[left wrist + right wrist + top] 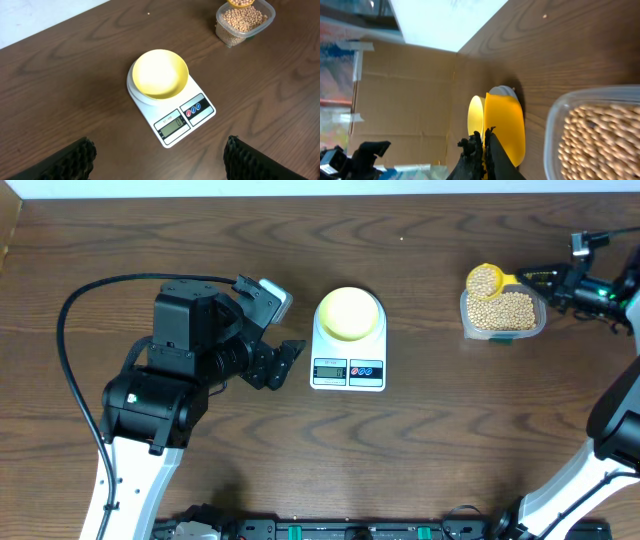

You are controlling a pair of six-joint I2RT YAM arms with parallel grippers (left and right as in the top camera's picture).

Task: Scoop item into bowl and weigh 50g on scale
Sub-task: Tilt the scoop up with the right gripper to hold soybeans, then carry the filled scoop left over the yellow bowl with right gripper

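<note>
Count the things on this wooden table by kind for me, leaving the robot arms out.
Bowls: 1, small round pale yellow bowl
Scales: 1, white flat digital kitchen scale under it
Tubs: 1, clear plastic tub of tan beans
Scoops: 1, bright yellow long-handled scoop, loaded with beans
Total: 4

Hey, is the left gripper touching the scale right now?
Apart. The overhead view shows a strip of bare wood between the left gripper, open beside it, and the left edge of the scale.
</note>
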